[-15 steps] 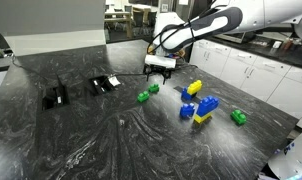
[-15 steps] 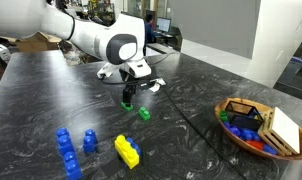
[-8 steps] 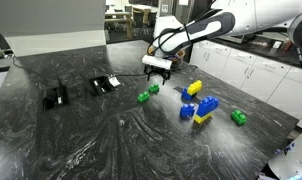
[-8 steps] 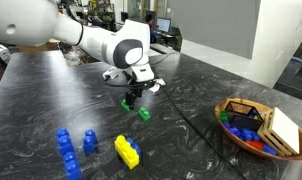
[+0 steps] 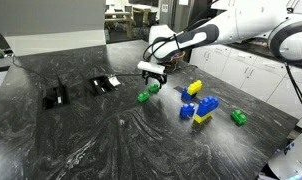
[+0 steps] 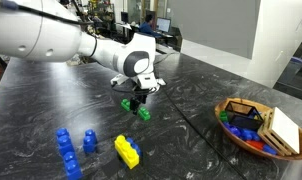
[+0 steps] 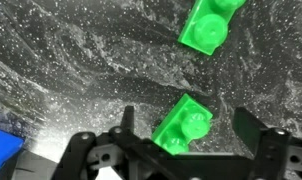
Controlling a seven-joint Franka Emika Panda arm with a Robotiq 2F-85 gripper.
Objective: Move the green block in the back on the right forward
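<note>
The green block lies flat on the black marbled table, between my open fingers in the wrist view. It shows in both exterior views. My gripper is open and hangs low right over it; I see no contact. A second green block lies just beside it. A third green block lies far off near the table edge.
Blue and yellow block stacks and more blue blocks stand nearby. A wooden bowl of toys sits at one side. Two black objects lie farther away.
My gripper has come down and shifted a little toward the pair of green blocks, staying open. The blocks have not moved.
</note>
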